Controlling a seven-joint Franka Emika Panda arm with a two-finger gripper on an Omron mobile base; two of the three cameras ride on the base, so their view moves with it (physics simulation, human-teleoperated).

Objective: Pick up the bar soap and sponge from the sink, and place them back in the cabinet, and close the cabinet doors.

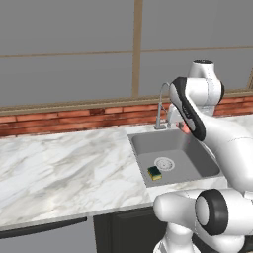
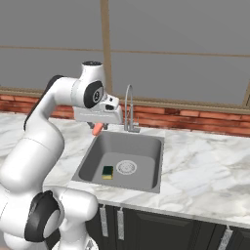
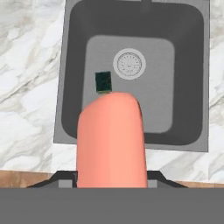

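Hand view: tool (image 3: 111, 183) clamped on bar soap (image 3: 111, 142), raised over sink (image 3: 69, 94); sponge (image 3: 103, 82) on basin floor beside drain (image 3: 129, 64). Narrow hold on smooth rounded slab, likely to slip during swing toward cabinet

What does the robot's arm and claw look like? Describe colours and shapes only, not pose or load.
The arm is made of glossy white, rounded, tube-like segments with dark, near-black bands and round caps at the joints. One dark band runs along the upper link in the left base view. The hand is a white boxy block with small dark details, ending in the claw. No cables show.
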